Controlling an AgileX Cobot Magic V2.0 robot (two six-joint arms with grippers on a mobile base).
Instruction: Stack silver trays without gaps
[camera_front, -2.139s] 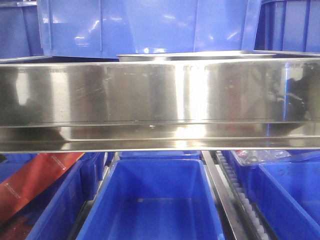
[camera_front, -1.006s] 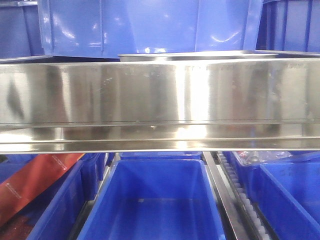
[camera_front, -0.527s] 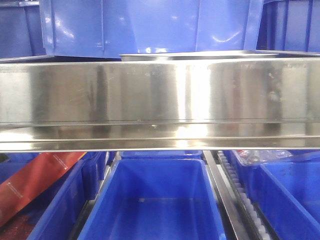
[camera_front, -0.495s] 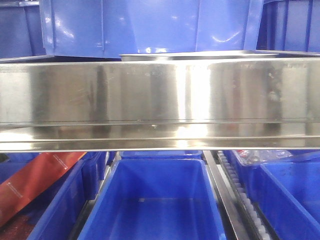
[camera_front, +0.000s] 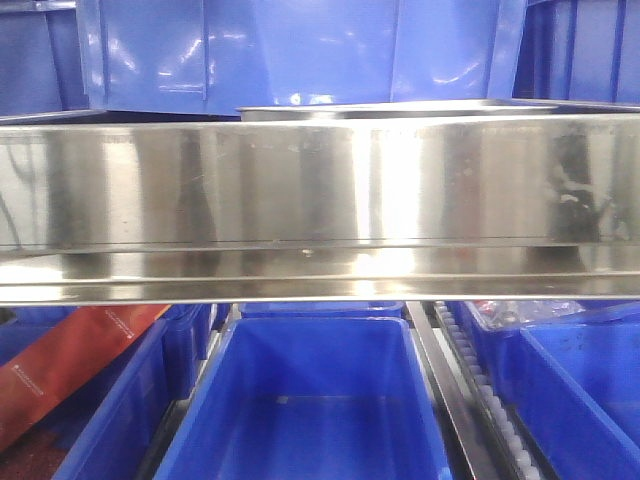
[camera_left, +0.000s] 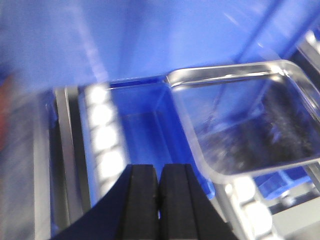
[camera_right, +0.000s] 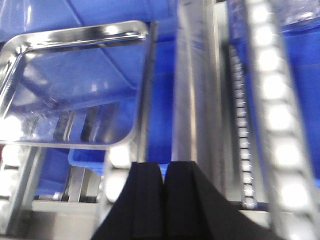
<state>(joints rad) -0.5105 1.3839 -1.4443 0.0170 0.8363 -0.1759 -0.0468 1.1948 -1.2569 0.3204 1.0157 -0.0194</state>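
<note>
Low in the left wrist view, find the left claw (camera_left: 159, 200), jaws pressed flat together and gripping nothing, aimed forward and down over a roller track (camera_left: 104, 140) and a blue bin (camera_left: 145, 120). Ahead and to its right, clear of the fingertips, see a silver tray (camera_left: 250, 120), open side up, rounded corner nearest, resting above the bin. Likewise in the right wrist view, find the right claw (camera_right: 164, 200) closed the same way and empty, pointing along a steel rail (camera_right: 195, 100), with a silver tray (camera_right: 70, 85) ahead to its left, untouched. Both wrist views show one and the same tray. From the front, see only the thin rim of a silver tray (camera_front: 400, 110) just behind the wide shelf beam (camera_front: 320, 190) and below an upper blue bin (camera_front: 300, 50).
</note>
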